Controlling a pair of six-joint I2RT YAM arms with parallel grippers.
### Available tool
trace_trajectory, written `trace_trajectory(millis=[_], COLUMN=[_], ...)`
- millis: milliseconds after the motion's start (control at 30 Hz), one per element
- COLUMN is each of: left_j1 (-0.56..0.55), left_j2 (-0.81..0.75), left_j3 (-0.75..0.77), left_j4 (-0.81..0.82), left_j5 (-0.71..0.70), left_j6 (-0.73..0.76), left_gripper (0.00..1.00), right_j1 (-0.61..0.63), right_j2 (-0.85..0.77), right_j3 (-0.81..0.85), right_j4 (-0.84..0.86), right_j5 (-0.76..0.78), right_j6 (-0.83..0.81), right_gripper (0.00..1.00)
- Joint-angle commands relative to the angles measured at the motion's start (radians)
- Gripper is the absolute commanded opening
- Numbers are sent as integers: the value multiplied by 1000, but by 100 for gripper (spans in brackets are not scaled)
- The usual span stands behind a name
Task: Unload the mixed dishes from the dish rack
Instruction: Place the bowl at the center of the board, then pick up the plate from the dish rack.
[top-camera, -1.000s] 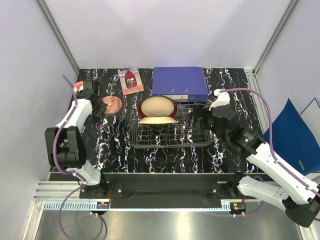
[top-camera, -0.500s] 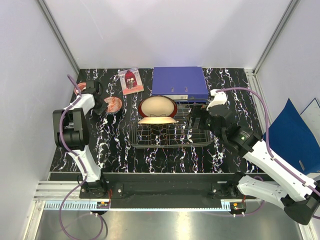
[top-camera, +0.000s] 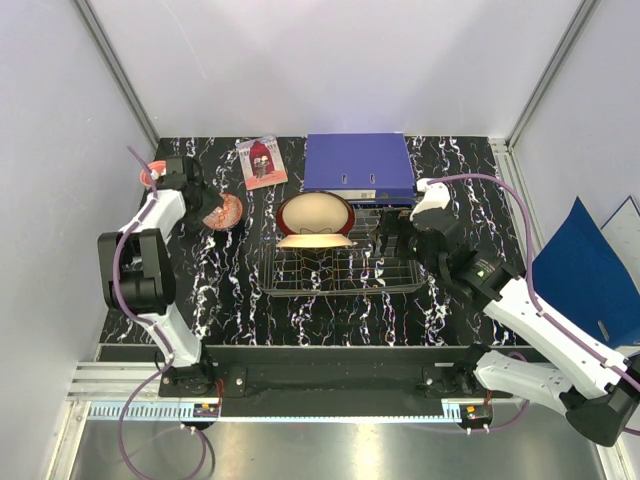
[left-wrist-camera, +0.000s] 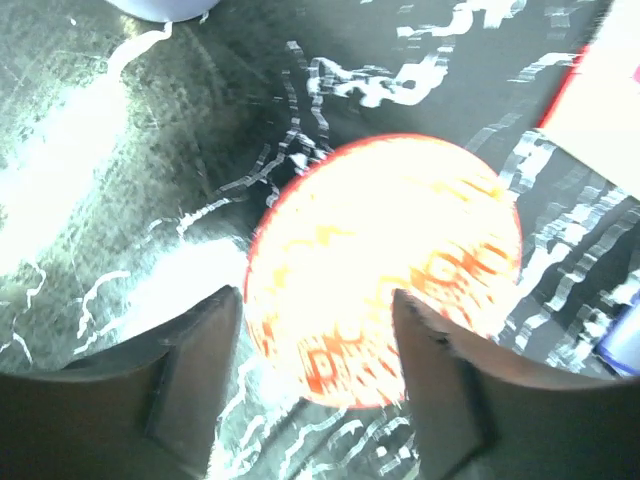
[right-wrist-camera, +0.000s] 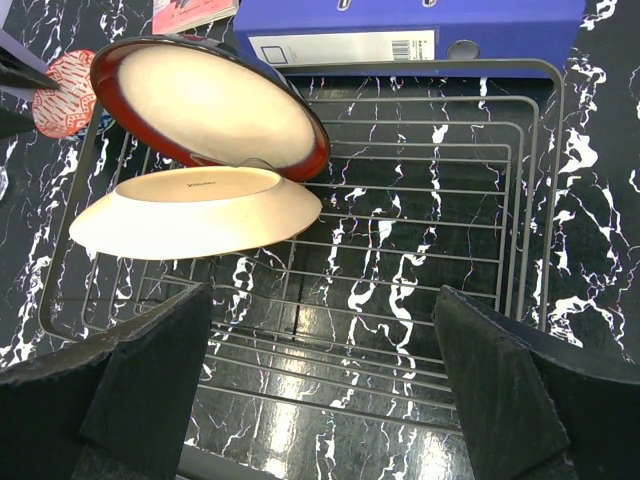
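Observation:
A red-white patterned bowl (left-wrist-camera: 385, 265) stands upright on the black marble table, at the far left in the top view (top-camera: 226, 210). My left gripper (left-wrist-camera: 315, 375) is open just short of the bowl's near rim, its fingers apart and holding nothing (top-camera: 198, 200). The dish rack (right-wrist-camera: 430, 230) holds a red-rimmed cream bowl (right-wrist-camera: 210, 105) leaning over a cream plate (right-wrist-camera: 195, 210) at its left end (top-camera: 315, 225). My right gripper (right-wrist-camera: 320, 390) hangs wide open above the rack's bare right half (top-camera: 388, 232).
A blue binder (top-camera: 360, 165) lies right behind the rack. A small picture card (top-camera: 262, 160) sits at the back. A pink dish (top-camera: 150, 172) stands by the left arm's wrist. Another blue folder (top-camera: 585, 270) leans outside the table on the right.
My left gripper has opened and let go of the red-white bowl, which now rests on the table. The right gripper has stayed nearly still over the rack.

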Motion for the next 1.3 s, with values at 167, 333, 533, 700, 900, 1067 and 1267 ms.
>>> trace_trajectory(millis=[167,333,533,700,900,1067,1267], left_j1=[-7,-128,-413,-532,-573,-575,-575], left_j2=[-254,-438,-550,-659,-833,-944,-998], left_j3=[5,53,47,-76,-223,-280,-320], left_j4=[-31,-50,-50,-45,-43,-43,-45], left_j5=[48,46,4,-66,-110,-119,-106], left_j6=[-12,18,150,147,120,129,127], left_gripper=[89,92,92,91,91,91,91], right_j1=[1,1,1,21,50,50,52], right_j2=[9,33,116,176,126,134,220], right_j3=[23,37,36,22,-58,-79,-36], right_j4=[42,54,126,137,305,364,372], right_j5=[22,68,-23,-156,-122,-207,-323], right_j6=[3,-5,-192,-336,-517,-651,-740], right_gripper=[99,99,92,86,91,92,90])
